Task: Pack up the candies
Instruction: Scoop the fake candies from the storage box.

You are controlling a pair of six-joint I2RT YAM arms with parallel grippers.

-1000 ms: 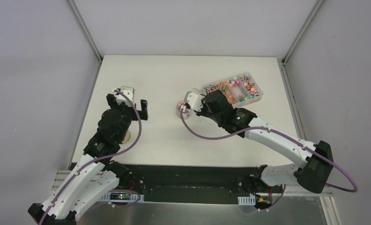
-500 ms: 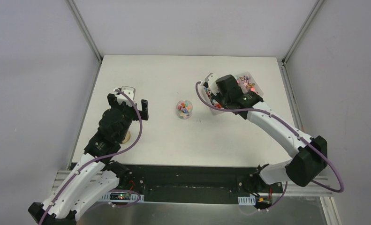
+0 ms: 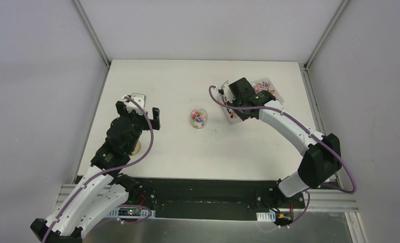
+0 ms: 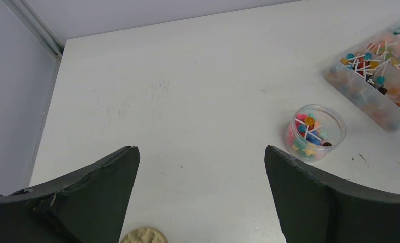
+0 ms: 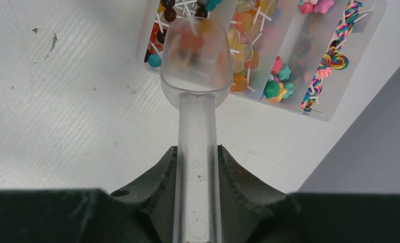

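Note:
The candies (image 5: pixel 248 48) lie sorted in a clear divided box (image 5: pixel 342 101) at the table's far right, and more candies (image 4: pixel 309 134) fill a small round clear jar (image 3: pixel 198 118) mid-table. My right gripper (image 5: pixel 197 148) is shut on the handle of a clear plastic scoop (image 5: pixel 196 55). The scoop's bowl is over the box's end compartment; whether it holds candies I cannot tell. My left gripper (image 4: pixel 202 152) is open and empty, high over the table left of the jar (image 4: pixel 314 132). The right arm (image 3: pixel 289 126) hides much of the box (image 3: pixel 274 91).
A round wooden disc lid (image 4: pixel 143 236) lies on the table under my left gripper (image 3: pixel 137 111), near the left side. Grey walls close in the table on the left, back and right.
My right arm has turned the scoop and moved it a little right and down, over the candy box. The jar now stands uncovered. The left arm has not moved.

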